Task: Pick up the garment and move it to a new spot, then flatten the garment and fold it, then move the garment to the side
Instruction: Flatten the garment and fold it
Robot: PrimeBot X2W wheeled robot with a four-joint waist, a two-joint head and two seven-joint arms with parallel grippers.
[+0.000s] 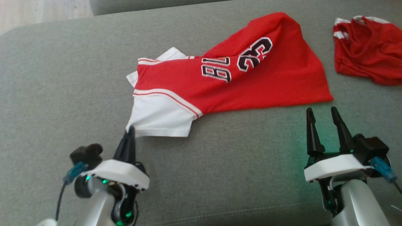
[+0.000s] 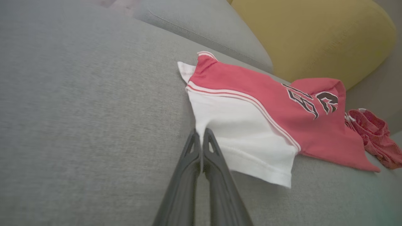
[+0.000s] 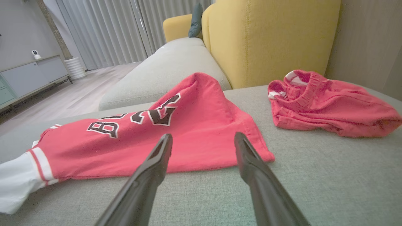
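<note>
The garment [image 1: 238, 78] is a red jersey with white sleeves and black numbers, lying crumpled on the grey sofa seat [image 1: 56, 81]. My left gripper [image 1: 130, 129] is shut on the near corner of its white sleeve, which is drawn to a point at the fingertips. The left wrist view shows the shut fingers [image 2: 199, 133] meeting the edge of the garment's [image 2: 251, 125] sleeve. My right gripper [image 1: 322, 110] stands open just short of the red hem's right corner, with nothing between its fingers. In the right wrist view, the right gripper [image 3: 203, 136] points at the garment's [image 3: 188, 138] red body.
A second red piece of clothing [image 1: 367, 50] lies bunched at the far right of the seat, also visible as the red bundle [image 3: 329, 103]. A yellow cushion [image 3: 267, 40] stands behind it. Another grey cushion [image 2: 207, 28] lies beyond the jersey.
</note>
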